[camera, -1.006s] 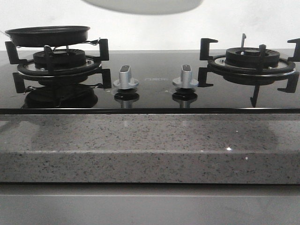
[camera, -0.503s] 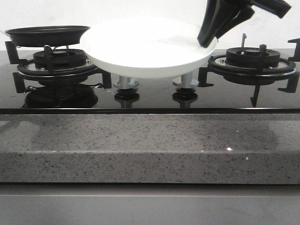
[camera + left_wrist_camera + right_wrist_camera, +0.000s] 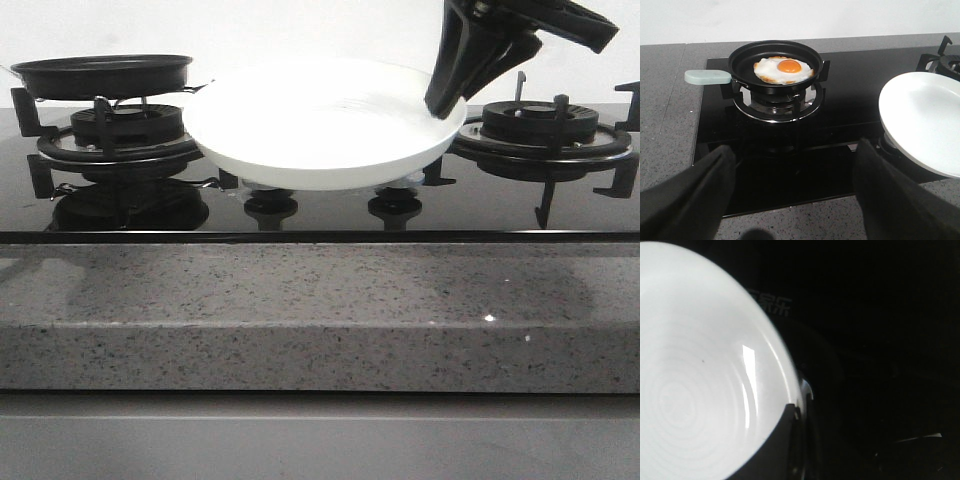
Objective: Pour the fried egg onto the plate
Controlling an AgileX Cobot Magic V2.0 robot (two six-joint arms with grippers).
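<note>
up front, the left gripper hangs with fingers spread wide, holding nothing. beyond it, the right gripper pinches the rim of the plate, held over the hob between the burners. farther back, the egg lies in the pan on the left burner.

R gripper grips plate over hob.

Overexposed plate, dark right wrist view
</note>
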